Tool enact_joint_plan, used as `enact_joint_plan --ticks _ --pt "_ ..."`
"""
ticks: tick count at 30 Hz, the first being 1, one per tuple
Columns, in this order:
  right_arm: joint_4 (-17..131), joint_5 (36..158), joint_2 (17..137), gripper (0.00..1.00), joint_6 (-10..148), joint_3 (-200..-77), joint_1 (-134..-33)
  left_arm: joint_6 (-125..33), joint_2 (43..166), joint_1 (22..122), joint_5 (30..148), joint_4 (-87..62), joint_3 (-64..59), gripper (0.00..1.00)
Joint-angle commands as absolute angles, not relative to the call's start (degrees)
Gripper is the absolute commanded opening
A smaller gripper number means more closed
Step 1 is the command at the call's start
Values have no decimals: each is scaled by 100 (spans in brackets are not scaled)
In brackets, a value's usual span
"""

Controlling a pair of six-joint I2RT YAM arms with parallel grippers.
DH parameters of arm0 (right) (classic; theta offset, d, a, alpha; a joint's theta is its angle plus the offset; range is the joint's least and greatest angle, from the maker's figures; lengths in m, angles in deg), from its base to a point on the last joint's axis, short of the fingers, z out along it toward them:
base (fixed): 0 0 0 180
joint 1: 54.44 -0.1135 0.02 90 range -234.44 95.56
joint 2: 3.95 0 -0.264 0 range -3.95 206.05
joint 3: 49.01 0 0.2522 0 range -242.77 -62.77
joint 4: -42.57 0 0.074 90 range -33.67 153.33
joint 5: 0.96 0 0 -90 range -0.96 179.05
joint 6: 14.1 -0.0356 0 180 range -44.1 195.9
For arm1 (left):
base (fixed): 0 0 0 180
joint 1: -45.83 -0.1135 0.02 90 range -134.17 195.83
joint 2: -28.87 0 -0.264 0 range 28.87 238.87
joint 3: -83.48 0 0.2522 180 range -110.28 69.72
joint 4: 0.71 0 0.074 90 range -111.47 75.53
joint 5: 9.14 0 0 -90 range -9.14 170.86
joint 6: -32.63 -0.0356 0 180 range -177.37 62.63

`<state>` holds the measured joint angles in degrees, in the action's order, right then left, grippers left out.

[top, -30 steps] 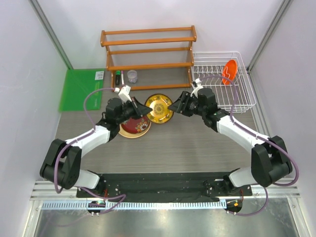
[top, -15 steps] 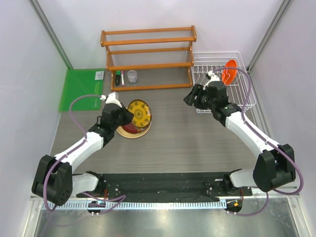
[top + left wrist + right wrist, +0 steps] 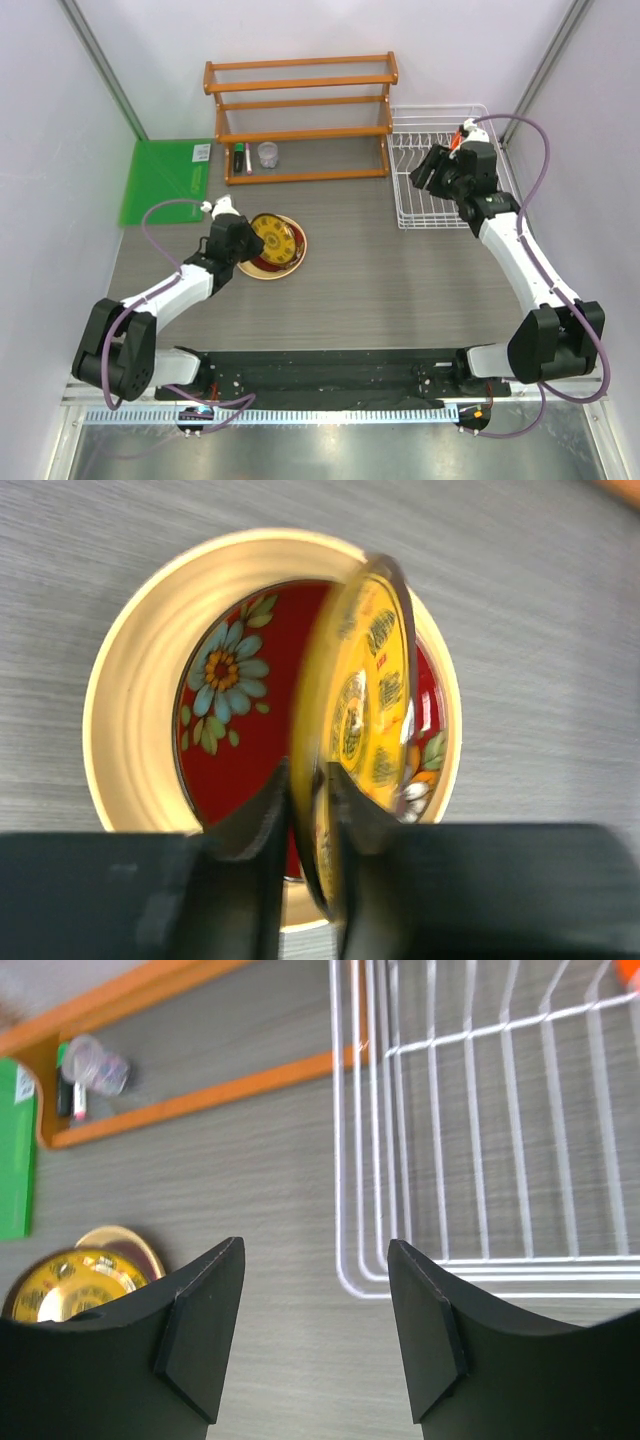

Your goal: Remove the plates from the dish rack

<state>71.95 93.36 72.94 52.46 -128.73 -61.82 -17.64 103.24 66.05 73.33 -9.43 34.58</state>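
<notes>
Right gripper, jaws apart, reached rack; left gripper pinches plate above grey table.

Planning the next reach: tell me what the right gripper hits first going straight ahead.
Likely the dish rack's corner wire, dead ahead of the open right gripper; depth is unclear, so possibly the bare table just beside it.

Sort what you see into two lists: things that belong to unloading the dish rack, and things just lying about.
Job: dish rack, orange plate, yellow-centred plate, red flowered plate, tan plate.
Lying about: wooden shelf, green board, small jar, marker.
</notes>
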Motion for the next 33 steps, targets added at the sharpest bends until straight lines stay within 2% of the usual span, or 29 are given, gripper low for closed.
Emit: enact_joint_plan --ticks 1,2,10,11,14,19,23,24,27,33 --pt "7356 8580 7506 66 5568 -13545 -5963 -1861 10525 6613 7198 -1095 3483 30" --pt "7408 8457 7594 66 5586 -13737 -5919 -1861 10542 6613 7198 -1122 3465 46" --pt "7602 7464 8472 68 5876 -14652 -5629 -1966 10587 6613 7102 -1420 3351 71" --pt "7611 7359 8578 68 5902 -14862 -5594 -1958 10560 6613 7014 -1429 3351 87" --pt "7681 6964 9061 68 6104 -15381 -5523 -2019 10420 6613 6943 -1675 3263 99" --pt "7839 6532 9966 69 6508 -16408 -5367 -2115 9709 6613 7136 -1878 3087 100" --pt "7883 6032 10975 69 6885 -17130 -5330 -2335 9374 6622 8057 -1676 2842 99" --pt "7901 5952 11118 68 6948 -17271 -5321 -2388 9356 6613 8738 -1493 2763 99" --pt "7866 5785 11724 68 7299 -17842 -5277 -2344 9391 6622 9672 -1168 2596 99" --pt "7892 5697 12673 68 7852 -18905 -5181 -2309 9742 6666 10213 -692 2551 100"
